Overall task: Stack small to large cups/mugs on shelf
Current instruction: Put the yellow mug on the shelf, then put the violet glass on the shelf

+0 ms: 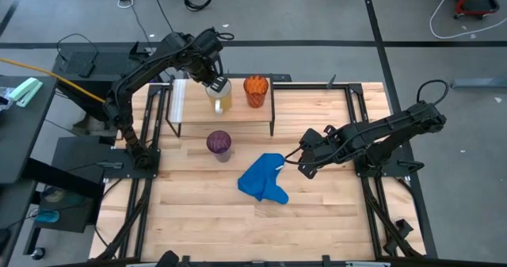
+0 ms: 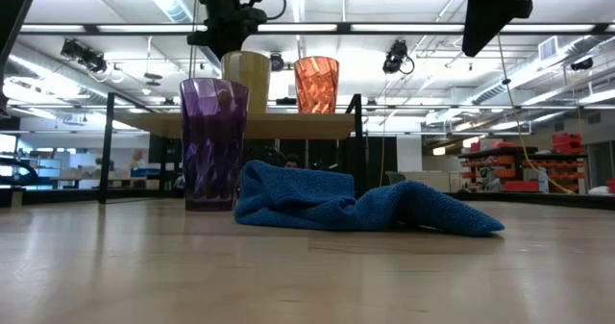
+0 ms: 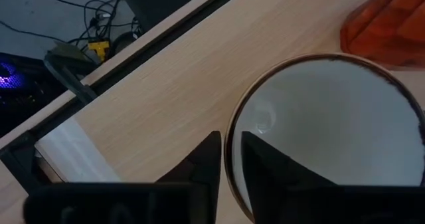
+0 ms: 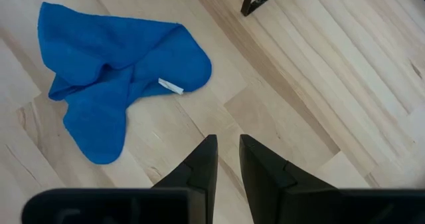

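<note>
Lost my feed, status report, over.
Left gripper astride yellow mug rim on shelf. Right gripper idle above table. Orange cup shelved; purple tumbler not.

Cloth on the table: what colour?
Blue cloth, plain with a small white tag; clearest in the right wrist view.

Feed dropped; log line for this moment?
left gripper: straddling yellow ceramic mug rim on wooden shelf | right gripper: idle above table
</note>
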`<state>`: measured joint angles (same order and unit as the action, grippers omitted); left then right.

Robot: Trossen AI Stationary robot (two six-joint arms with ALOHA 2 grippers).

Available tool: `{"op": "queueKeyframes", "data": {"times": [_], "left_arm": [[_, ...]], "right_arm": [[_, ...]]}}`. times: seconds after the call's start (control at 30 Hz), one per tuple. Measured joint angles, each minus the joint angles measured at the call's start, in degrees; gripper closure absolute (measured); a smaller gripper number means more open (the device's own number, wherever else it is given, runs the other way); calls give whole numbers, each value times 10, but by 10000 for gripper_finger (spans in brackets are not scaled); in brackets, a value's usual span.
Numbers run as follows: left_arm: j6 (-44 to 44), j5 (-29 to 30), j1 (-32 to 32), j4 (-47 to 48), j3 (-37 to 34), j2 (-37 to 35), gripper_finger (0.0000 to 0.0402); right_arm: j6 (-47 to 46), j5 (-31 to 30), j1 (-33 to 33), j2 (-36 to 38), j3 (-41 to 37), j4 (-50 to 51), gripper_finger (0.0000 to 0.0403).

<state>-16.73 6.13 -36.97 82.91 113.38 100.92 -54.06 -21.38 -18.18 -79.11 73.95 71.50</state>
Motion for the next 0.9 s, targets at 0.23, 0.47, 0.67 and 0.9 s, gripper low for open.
{"op": "queueKeyframes", "data": {"times": [0.23,0.47,0.67,0.9], "left_arm": [[-6,-2,3,3,0,0,324],[-6,-4,6,32,0,0,303],[-6,-28,7,42,0,-14,287],[-22,-31,12,43,0,-61,274]], "right_arm": [[0,0,0,0,0,0,332],[0,0,0,0,0,0,332],[0,0,0,0,0,0,332],[0,0,0,0,0,0,332]]}}
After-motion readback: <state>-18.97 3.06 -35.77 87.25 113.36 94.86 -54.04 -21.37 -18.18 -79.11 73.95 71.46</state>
